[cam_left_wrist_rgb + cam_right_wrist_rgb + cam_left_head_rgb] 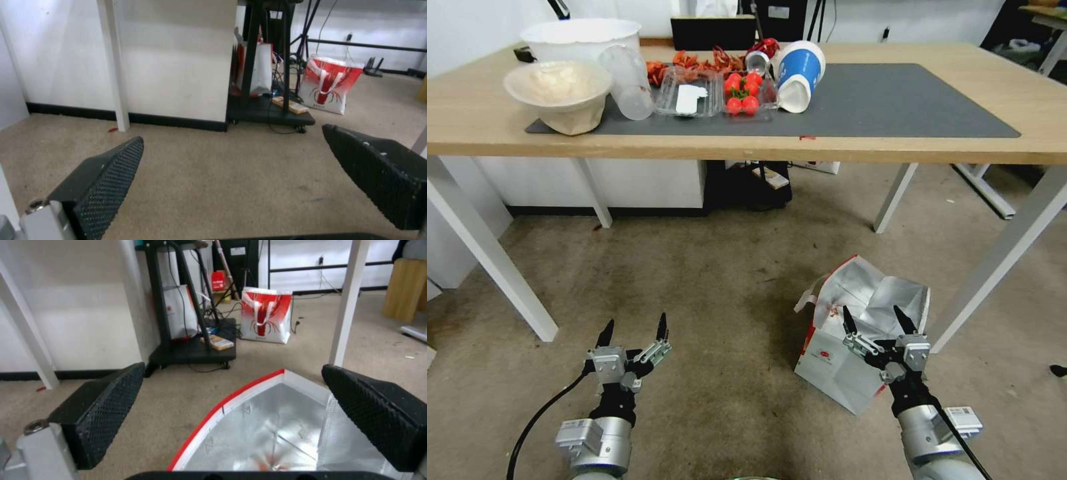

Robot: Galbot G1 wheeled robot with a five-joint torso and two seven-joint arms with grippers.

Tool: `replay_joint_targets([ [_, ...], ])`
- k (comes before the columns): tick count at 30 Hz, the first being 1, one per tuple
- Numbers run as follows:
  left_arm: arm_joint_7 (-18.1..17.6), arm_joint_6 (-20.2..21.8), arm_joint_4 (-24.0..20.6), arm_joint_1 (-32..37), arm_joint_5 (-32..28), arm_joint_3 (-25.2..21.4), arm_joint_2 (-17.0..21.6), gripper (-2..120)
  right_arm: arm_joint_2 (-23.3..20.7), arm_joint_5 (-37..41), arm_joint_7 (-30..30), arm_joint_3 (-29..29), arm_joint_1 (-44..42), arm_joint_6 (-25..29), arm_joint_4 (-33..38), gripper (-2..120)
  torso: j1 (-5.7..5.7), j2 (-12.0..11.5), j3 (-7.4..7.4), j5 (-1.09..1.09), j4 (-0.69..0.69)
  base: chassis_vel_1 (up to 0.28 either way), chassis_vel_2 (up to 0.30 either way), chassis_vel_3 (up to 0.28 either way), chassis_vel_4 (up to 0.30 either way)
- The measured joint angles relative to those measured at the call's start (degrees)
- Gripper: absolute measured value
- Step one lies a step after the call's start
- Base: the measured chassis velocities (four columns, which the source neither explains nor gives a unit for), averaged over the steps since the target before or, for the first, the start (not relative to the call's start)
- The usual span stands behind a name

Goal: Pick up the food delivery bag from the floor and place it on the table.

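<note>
The food delivery bag (840, 363), white with red trim and a small round red logo, stands open on the floor (720, 287) beside a white table leg at the right. Its silver foil lining (276, 433) shows close below my right wrist camera. My right gripper (876, 319) hangs open just above the bag's mouth, nothing between its fingers. My left gripper (634, 330) is open too, over bare carpet to the left of the bag. The light-wood table (487, 127) with its dark grey mat (894, 100) stretches across the far side.
On the table's left half sit a white bowl (558, 90), a white tub (582, 37), clear plastic boxes with red fruit (744, 93) and a tipped blue-white cup (799, 73). White table legs (490, 257) flank the floor space. A red-white shopping bag (265, 315) and a black stand (191, 350) lie beyond.
</note>
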Motion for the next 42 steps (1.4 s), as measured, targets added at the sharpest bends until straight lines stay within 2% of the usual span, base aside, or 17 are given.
replay_joint_targets([
  [8,0.2,-0.1,0.0,0.0,-0.3,0.1,-0.3,100,-0.5,0.3,0.0,0.1,-0.1,0.1,0.2,100,-0.1,-2.0,-1.88,0.0,0.0,0.0,0.0,0.0,0.0],
  [15,0.2,-0.1,0.1,0.1,-0.1,0.1,-0.4,100,-0.6,0.4,0.0,0.1,-0.1,0.2,0.3,100,-0.27,-2.8,-1.98,0.0,0.0,0.0,0.0,0.0,0.0],
  [26,0.2,-0.2,0.8,-0.1,0.3,0.0,-0.6,100,-0.6,0.5,0.0,0.1,-0.1,0.2,0.1,100,-0.3,-2.8,-1.99,0.0,0.0,0.0,0.0,0.0,0.0],
  [28,1.4,-0.4,0.9,0.0,1.4,0.0,-0.5,100,-1.1,1.2,0.7,0.2,-0.1,-0.2,0.5,100,-0.29,-2.7,-1.99,0.0,0.0,0.0,0.0,0.0,0.0],
  [32,1.7,0.5,0.4,0.1,4.0,0.0,-0.4,100,-3.5,3.5,4.7,2.4,1.9,-4.4,1.4,100,-0.28,-2.6,-1.99,0.01,-0.01,0.0,0.0,0.0,0.0],
  [35,-1.2,3.8,-0.3,0.2,8.1,0.6,0.3,100,-11.1,11.7,11.6,7.3,6.4,-18.2,2.7,100,-0.25,-2.5,-1.98,0.01,0.0,0.0,0.0,0.0,0.0],
  [36,-1.2,3.8,-0.3,0.2,8.1,0.6,0.3,100,-11.1,11.7,11.6,7.3,6.4,-18.2,2.7,100,-0.25,-2.5,-1.98,0.01,0.0,0.0,0.0,0.0,0.0],
  [38,-2.0,4.8,-0.3,0.2,9.5,1.1,0.5,100,-16.2,19.1,18.4,8.5,9.2,-26.2,2.6,100,-0.25,-2.5,-1.99,0.01,0.01,0.0,0.0,0.0,0.0],
  [39,-2.0,4.8,-0.3,0.2,9.5,1.1,0.5,100,-16.2,19.1,18.4,8.5,9.2,-26.2,2.6,100,-0.25,-2.5,-1.99,0.01,0.01,0.0,0.0,0.0,0.0],
  [41,-2.6,5.8,0.0,-0.5,9.5,2.1,1.0,100,-20.6,27.4,27.4,8.4,12.3,-34.0,0.9,100,-0.24,-2.5,-1.98,0.01,0.02,0.0,0.0,0.0,0.0],
  [42,-2.7,5.9,0.2,-0.8,9.3,2.7,1.2,100,-21.9,30.6,30.5,7.8,13.4,-35.8,-0.3,100,-0.24,-2.4,-1.98,0.01,0.0,0.0,0.0,0.0,0.0],
])
